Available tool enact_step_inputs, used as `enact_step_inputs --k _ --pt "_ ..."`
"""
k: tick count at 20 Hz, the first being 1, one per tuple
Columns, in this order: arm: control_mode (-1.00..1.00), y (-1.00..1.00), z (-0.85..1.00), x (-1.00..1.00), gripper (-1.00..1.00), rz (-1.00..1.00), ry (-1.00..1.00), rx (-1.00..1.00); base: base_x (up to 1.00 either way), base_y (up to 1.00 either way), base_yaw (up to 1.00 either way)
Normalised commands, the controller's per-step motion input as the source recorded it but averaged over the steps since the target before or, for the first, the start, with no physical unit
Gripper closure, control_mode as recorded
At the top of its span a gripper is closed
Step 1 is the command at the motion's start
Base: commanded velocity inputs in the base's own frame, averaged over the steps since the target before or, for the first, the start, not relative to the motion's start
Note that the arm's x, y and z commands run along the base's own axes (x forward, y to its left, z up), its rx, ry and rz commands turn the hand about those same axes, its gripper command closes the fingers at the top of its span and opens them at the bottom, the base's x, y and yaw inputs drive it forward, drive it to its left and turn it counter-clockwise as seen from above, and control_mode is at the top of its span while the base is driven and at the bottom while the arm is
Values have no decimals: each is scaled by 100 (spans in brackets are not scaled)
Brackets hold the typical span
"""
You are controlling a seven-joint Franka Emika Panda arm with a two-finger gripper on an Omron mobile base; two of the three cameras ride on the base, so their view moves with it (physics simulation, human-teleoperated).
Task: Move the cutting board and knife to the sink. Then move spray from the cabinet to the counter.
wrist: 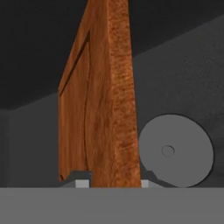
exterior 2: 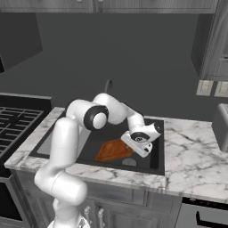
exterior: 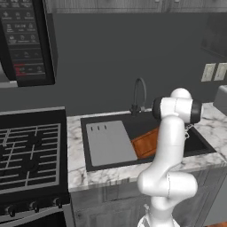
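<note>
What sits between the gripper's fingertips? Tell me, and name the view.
The cutting board, edge-on, fills the gap between the gripper's fingertips in the hand view; whether they clamp it is unclear.

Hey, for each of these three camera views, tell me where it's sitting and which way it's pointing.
Left base view: behind the arm to its left, facing the sink, stove and faucet; the white arm rises lower right.
Right base view: behind to its right, facing the same sink; the arm rises lower left, gripper over the basin.
Hand view: on the hand, looking along the cutting board between its fingertips toward the drain.
Shared: both base views show the sink and board.
</note>
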Motion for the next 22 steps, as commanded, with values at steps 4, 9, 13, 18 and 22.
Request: enact_step_inputs --k 4,9,13,18,22 --pt "-100 0 0 0 -100 0 0 0 0 0 0" --pt "-100 0 0 0 -100 0 0 0 0 0 0" --pt "-100 0 0 0 -100 0 0 0 0 0 0" --pt "-100 0 0 0 -100 0 1 0 0 0 0" --pt "-100 0 2 0 -100 0 1 -1 0 0 0"
